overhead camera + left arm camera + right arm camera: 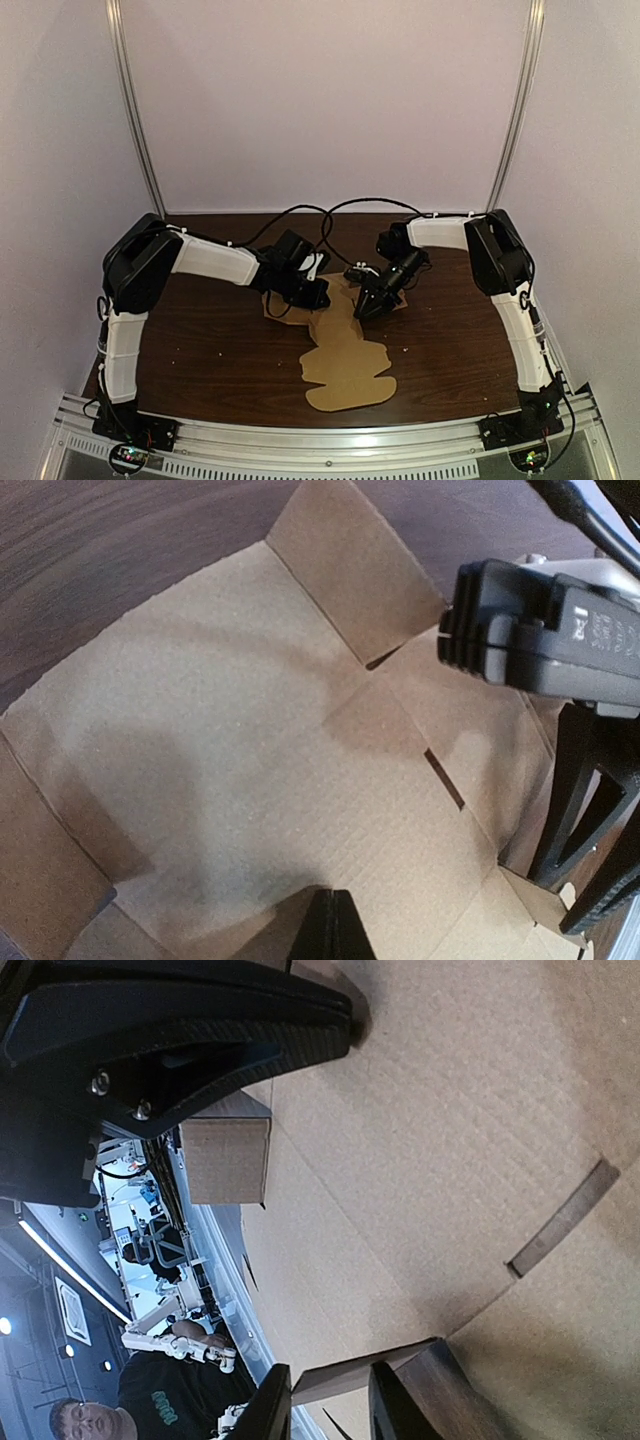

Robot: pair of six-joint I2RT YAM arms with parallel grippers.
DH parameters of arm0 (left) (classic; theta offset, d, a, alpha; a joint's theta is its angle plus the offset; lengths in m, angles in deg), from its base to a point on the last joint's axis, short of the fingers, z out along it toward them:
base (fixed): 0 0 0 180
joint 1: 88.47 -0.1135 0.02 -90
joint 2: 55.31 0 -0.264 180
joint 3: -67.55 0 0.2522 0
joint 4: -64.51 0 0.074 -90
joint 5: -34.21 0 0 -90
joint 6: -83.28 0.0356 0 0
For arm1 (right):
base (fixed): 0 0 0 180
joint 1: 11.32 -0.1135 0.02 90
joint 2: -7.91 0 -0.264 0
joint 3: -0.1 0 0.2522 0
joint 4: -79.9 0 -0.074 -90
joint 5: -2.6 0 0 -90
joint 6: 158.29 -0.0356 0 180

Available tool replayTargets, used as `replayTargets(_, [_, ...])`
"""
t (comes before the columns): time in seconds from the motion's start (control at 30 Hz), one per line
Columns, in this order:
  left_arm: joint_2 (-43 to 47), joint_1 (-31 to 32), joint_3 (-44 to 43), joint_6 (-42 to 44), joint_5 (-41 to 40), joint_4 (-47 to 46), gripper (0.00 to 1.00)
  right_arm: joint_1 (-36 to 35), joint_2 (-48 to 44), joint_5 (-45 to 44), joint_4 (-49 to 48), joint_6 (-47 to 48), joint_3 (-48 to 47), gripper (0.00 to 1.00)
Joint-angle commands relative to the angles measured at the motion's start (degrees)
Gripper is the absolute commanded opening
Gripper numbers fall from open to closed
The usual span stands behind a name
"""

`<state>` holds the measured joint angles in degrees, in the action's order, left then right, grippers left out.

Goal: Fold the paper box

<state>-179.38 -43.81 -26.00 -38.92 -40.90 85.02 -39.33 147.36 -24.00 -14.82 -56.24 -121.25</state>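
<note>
The box [345, 365] is brown corrugated cardboard, matt and faintly ribbed. The table [200, 350] is dark wood grain with a soft sheen. The arms [215, 260] have smooth white plastic shells. The fingers [180, 1020] are matt black plastic.

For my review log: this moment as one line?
paper box: mostly flat on table | left hand: at far end, grip unclear | right hand: open, astride a flap edge

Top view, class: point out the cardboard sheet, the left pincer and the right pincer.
cardboard sheet [345, 372], top view, its near flap.
left pincer [319, 296], top view, between its fingertips.
right pincer [363, 311], top view, between its fingertips.
</note>
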Motion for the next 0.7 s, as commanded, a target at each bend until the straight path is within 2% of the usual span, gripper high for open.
replayTargets(0.0, [-3.7, 0.0, 2.8, -0.8, -0.2, 3.3, 0.00, -1.0, 1.4, 1.4, -4.3, -0.6, 1.1, 0.28])
replayTargets(0.5, [-4.0, 0.0, 2.9, -0.8, 0.6, 3.0, 0.00, -3.8, -1.9, 2.8, -4.9, 1.3, 2.6, 0.30])
replayTargets(0.67, [-3.8, 0.0, 3.5, -0.9, 0.6, 2.6, 0.00, -4.1, -4.0, 2.1, -5.1, 1.4, 4.8, 0.26])
